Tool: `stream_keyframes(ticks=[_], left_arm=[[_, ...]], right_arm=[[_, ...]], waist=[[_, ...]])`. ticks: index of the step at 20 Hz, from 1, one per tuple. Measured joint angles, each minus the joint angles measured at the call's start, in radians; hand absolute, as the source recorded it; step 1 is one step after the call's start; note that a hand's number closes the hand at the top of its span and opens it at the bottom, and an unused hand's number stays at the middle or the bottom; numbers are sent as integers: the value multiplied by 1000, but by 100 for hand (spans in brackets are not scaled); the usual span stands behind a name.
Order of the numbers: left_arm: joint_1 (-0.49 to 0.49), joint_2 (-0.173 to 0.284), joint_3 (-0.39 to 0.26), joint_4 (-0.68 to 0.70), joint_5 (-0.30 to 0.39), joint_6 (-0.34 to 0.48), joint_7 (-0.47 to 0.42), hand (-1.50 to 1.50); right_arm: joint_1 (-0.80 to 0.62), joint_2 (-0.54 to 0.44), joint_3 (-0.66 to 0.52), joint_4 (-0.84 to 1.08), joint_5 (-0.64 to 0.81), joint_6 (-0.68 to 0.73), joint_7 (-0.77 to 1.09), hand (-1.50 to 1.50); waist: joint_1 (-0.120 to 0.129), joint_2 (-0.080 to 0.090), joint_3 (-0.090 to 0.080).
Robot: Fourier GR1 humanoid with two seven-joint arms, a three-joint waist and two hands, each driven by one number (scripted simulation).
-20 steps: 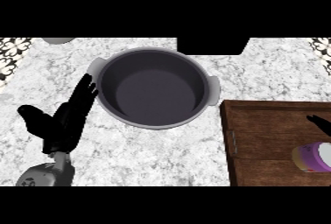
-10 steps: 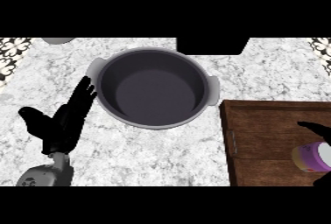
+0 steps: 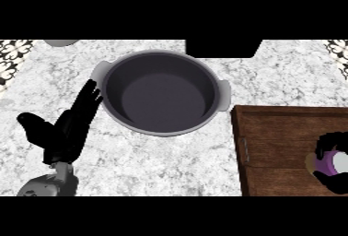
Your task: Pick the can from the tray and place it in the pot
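Curling round the can [image 3: 336, 162], right hand [image 3: 325, 159] sits on the wooden tray [image 3: 285, 138], right of and below the pot [image 3: 162, 92]. Can purple, mostly hidden. Left hand [image 3: 71, 129] rests just left of the pot, fingers straight, thumb spread, on the marble counter [image 3: 170, 166].

white marbled counter [image 3: 170, 161], patterned wall tiles [image 3: 14, 57]

grey pot [image 3: 163, 92], brown tray [image 3: 285, 138], purple can [image 3: 333, 162].
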Motion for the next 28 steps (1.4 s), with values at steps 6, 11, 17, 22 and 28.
stream_keyframes(ticks=[6, 11, 17, 22, 28], left_arm=[[-21, 0, 11, 18, -2, -2, 2, 0], [-13, 4, 8, 18, 2, -12, 2, 0], [-20, 2, 7, 28, -3, -9, 5, 0], [-23, -1, 6, 36, -4, -10, 1, 0], [-31, 3, 17, 44, 3, -16, -4, 0]], right_arm=[[10, 248, 98, -139, 113, -73, 314, 150], [28, 404, 247, -205, 248, -209, 608, 150], [12, 469, 504, -310, 471, -331, 921, 150], [-53, 479, 746, -388, 627, -381, 1057, 150], [-227, 477, 932, -439, 773, -369, 1127, 150]], waist=[[-3, -6, -9], [6, -11, -15], [4, -13, -9], [8, -12, -6], [14, -11, -6]])
